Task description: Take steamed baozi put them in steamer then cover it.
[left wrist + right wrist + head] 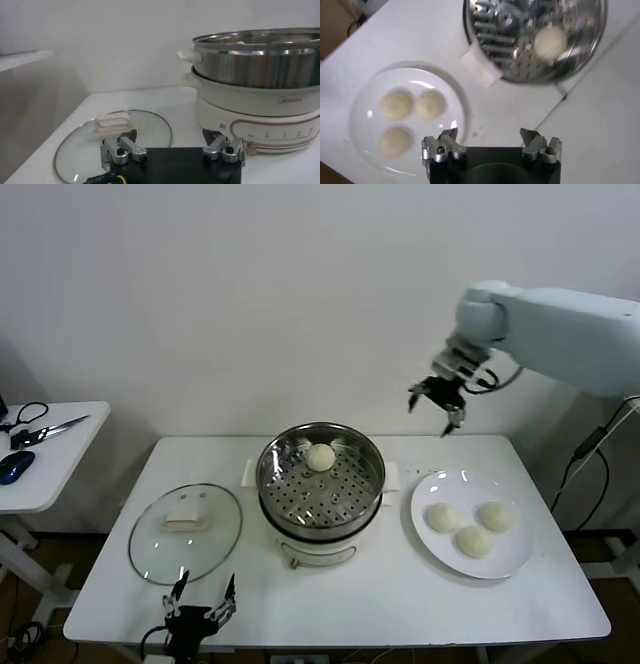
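The steel steamer (321,484) on its cream base stands mid-table and holds one baozi (320,456) on the perforated tray, also seen in the right wrist view (549,42). Three baozi (472,529) lie on a white plate (515,559) to the right; they also show in the right wrist view (413,105). My right gripper (436,405) is open and empty, raised high above the table's back edge, between steamer and plate. My left gripper (201,601) is open and empty, low at the table's front edge near the glass lid (186,532).
The lid with its cream handle (113,123) lies flat left of the steamer (260,75). A side table (50,454) at the far left carries scissors (40,431) and a mouse. Bare table surface lies in front of the steamer.
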Controlling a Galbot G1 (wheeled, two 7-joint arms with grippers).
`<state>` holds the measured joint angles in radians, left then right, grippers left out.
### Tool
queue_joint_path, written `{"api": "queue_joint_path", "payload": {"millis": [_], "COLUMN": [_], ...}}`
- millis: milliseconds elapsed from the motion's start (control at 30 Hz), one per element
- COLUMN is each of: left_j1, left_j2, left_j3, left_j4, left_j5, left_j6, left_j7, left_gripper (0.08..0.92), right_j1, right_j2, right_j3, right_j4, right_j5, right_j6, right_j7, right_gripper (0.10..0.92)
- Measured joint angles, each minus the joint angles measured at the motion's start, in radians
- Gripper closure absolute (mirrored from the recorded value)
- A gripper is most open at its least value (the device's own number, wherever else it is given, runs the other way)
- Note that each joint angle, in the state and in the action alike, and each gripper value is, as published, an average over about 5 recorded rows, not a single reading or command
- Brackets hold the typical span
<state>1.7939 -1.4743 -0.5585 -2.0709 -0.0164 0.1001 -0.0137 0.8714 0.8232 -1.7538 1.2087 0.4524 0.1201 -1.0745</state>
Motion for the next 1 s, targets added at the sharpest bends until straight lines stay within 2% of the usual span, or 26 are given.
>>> {"api": "queue_joint_path", "payload": {"millis": [433,1000], "left_j1": [0.001,0.013], "left_j2": [-0.003,-0.012], "left_j3": [-0.009,-0.018], "left_j4": [-0.006,-0.005], "left_j5": [-0.002,0.005], "left_j6": [0.001,-0.006], "left_j7": [0.001,0.000], "left_gripper": [0.177,0.177], "right_j1": [-0.283,-0.594], "right_j2": [-0.091,-0.024], "right_j3": [0.157,0.403], "right_j4": [0.004,-0.127], "right_j5": [-0.037,-0.140], "right_j6": [-0.226,-0.320], "right_j7": [0.100,0.179], "right_gripper": [0.203,0.204]}}
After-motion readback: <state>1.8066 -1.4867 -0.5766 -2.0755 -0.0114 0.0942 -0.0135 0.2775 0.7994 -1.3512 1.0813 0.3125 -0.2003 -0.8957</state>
